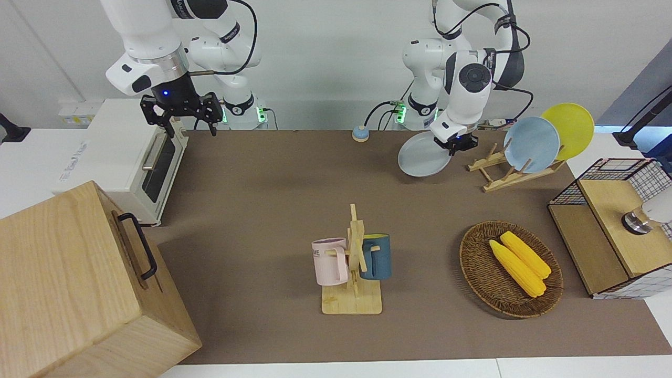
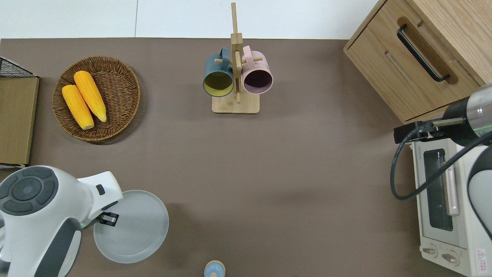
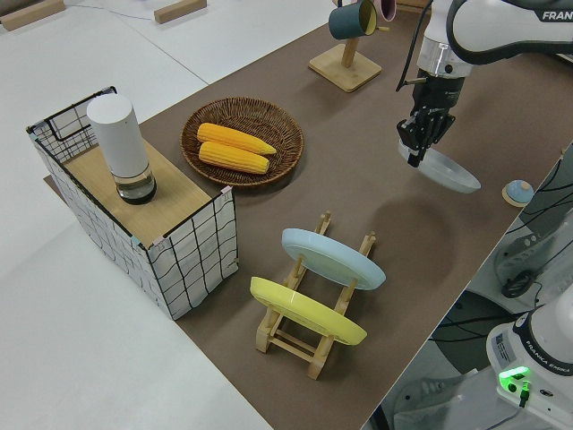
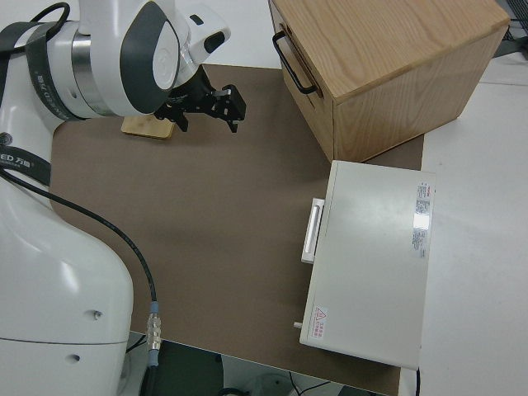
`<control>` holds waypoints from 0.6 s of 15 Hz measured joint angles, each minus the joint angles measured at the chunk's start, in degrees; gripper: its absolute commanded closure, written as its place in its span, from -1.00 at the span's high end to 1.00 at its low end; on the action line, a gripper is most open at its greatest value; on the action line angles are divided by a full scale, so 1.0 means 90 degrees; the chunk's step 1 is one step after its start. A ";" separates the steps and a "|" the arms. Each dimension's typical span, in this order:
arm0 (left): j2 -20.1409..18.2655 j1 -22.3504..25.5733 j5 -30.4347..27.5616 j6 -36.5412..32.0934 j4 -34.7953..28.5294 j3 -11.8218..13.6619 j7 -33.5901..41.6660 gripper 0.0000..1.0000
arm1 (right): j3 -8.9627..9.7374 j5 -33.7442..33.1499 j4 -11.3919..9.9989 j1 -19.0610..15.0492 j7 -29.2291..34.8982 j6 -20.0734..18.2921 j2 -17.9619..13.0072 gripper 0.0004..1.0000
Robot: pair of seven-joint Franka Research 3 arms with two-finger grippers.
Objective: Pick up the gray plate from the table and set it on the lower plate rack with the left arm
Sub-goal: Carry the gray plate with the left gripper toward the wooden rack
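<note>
My left gripper (image 1: 455, 144) is shut on the rim of the gray plate (image 1: 422, 155), which hangs tilted above the table (image 1: 262, 199) and casts a shadow on it. Seen from overhead, the gray plate (image 2: 134, 227) and left gripper (image 2: 109, 218) are over the table's robot-side edge, toward the left arm's end. The left side view shows the gripper (image 3: 419, 148) clamping the plate (image 3: 448, 170) at its upper edge. The plate rack (image 1: 504, 176) stands beside it with free pegs (image 3: 324, 219) at its low end. The right gripper (image 1: 184, 113) is parked, open.
The rack holds a light blue plate (image 1: 531, 144) and a yellow plate (image 1: 569, 128). A wicker basket (image 1: 475, 262) with two corn cobs, a mug stand (image 1: 353, 283), a wire-sided crate (image 1: 609, 231), a toaster oven (image 1: 131, 163), a wooden cabinet (image 1: 68, 283) and a small blue knob (image 1: 360, 133) are around.
</note>
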 measured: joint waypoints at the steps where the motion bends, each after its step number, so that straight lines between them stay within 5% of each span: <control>1: -0.0026 0.0000 0.0000 -0.0187 0.0130 0.0028 0.0000 -1.00 | 0.0000 0.0000 0.0000 0.0000 0.0000 0.0000 0.0000 0.97; 9: -0.0060 0.0043 0.0142 -0.1009 0.0886 0.0365 -0.0027 -1.00 | 0.0000 0.0000 0.0000 0.0000 0.0000 0.0000 0.0000 0.97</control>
